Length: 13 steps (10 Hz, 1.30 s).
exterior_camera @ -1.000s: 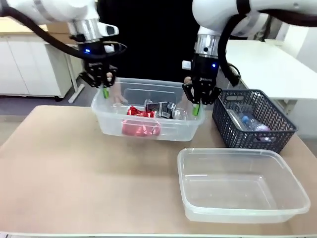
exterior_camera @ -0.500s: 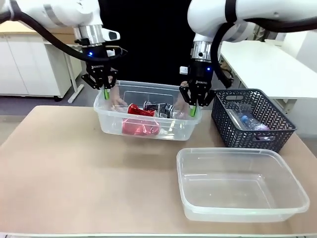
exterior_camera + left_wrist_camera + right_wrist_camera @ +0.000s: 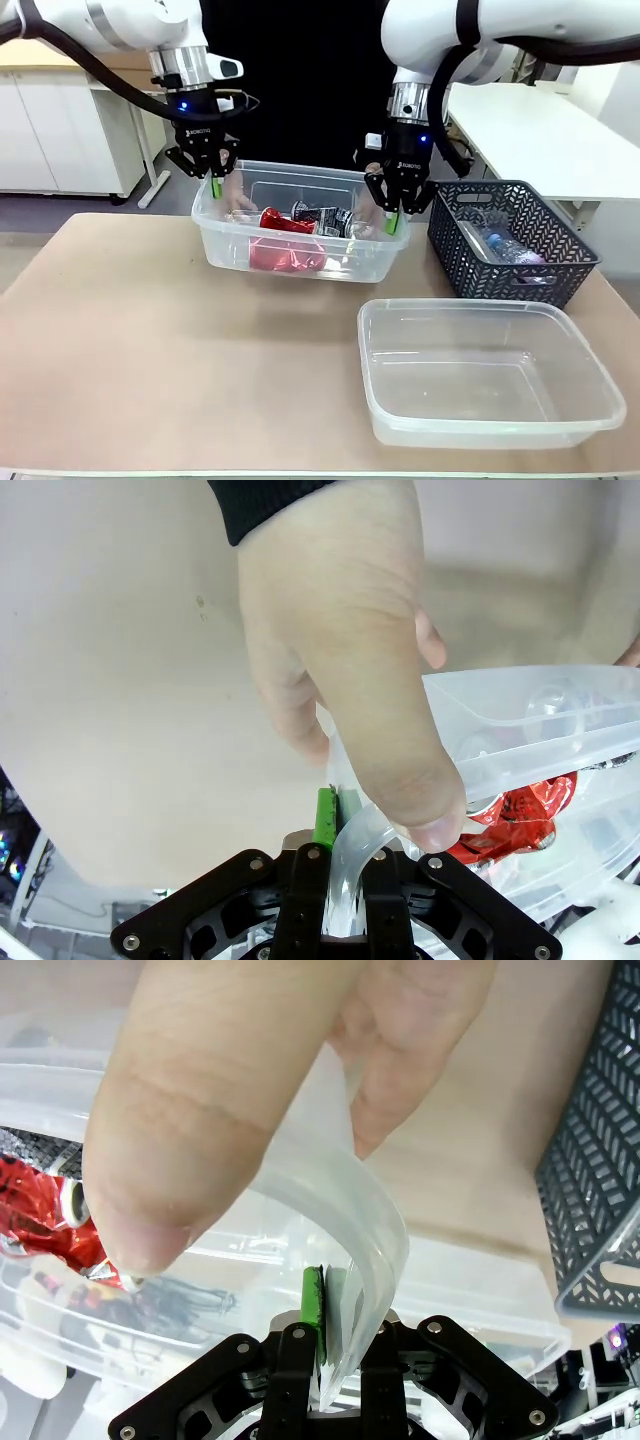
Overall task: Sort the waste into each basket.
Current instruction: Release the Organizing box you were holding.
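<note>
One clear basket [image 3: 300, 262] holds crushed red cans [image 3: 285, 255] and a black-and-silver can [image 3: 325, 218]. My left gripper [image 3: 214, 186] is shut on its left rim and my right gripper [image 3: 393, 214] is shut on its right rim. A person's hands [image 3: 236, 196] rest on both ends of this basket. In the left wrist view my left gripper [image 3: 340, 810] pinches the rim [image 3: 530, 715] beside a thumb [image 3: 400, 750], with a red can [image 3: 520, 810] inside. In the right wrist view my right gripper [image 3: 328, 1305] clamps the rim [image 3: 370, 1220] under a thumb [image 3: 220, 1080]. The second clear basket [image 3: 490, 425] sits empty at the front right.
A dark lattice basket [image 3: 500, 275] with plastic bottles [image 3: 505, 248] stands at the right, close to my right gripper; its wall [image 3: 600, 1160] shows in the right wrist view. Bare tabletop [image 3: 150, 340] spreads across the left and front.
The basket with the cans has barely moved between both grippers. Both grips stay as they were, and the person's hands remain on the rim.
</note>
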Tool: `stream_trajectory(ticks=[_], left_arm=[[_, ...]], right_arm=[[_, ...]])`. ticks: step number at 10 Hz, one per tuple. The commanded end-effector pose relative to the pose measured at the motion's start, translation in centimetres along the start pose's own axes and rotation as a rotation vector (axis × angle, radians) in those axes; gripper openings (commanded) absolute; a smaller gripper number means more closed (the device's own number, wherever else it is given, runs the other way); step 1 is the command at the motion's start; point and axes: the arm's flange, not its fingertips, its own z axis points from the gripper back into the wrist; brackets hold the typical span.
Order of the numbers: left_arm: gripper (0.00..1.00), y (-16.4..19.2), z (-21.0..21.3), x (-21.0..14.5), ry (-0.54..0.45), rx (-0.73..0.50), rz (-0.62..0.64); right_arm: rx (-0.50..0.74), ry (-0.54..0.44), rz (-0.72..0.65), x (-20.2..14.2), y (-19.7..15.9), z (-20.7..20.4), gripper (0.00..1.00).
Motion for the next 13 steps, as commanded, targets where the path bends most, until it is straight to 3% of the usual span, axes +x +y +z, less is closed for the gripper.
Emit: stream_trajectory(ticks=[1, 3, 4, 5, 6, 7, 8, 10, 13], left_arm=[[0.04, -0.1, -0.1, -0.5, -0.017, -0.003, 0.0], [0.04, -0.1, -0.1, -0.5, -0.017, -0.003, 0.0], [0.59, 0.0, 0.0, 0.0, 0.0, 0.0, 0.0], [0.62, 0.1, 0.3, -0.5, -0.009, 0.0, 0.004], [1.0, 0.3, 0.6, -0.8, -0.023, 0.004, 0.009], [0.66, 0.5, 1.1, -1.3, -0.045, 0.004, 0.019], [1.0, 0.8, 1.7, -2.0, -0.074, -0.002, 0.026], [1.0, 1.9, 3.2, -4.1, -0.142, -0.033, 0.023], [1.0, 2.6, 3.3, -7.4, -0.226, -0.109, -0.103]], right_arm=[[-0.004, 0.0, 0.01, -0.5, 0.4, 0.0, 0.07], [-0.004, 0.0, 0.01, -0.5, 0.4, 0.0, 0.07], [0.0, 0.0, 0.0, 0.0, 0.0, 0.0, 0.46], [0.031, -0.07, -0.008, -1.1, -0.8, 0.5, 0.63], [0.052, -0.113, -0.026, -1.9, -1.5, 0.9, 1.0], [0.074, -0.155, -0.044, -2.7, -2.3, 1.5, 0.66], [0.114, -0.216, -0.06, -3.6, -3.1, 2.3, 1.0], [0.248, -0.397, -0.084, -5.5, -4.9, 3.8, 1.0], [0.381, -0.645, -0.095, -7.1, -6.7, 4.7, 1.0]])
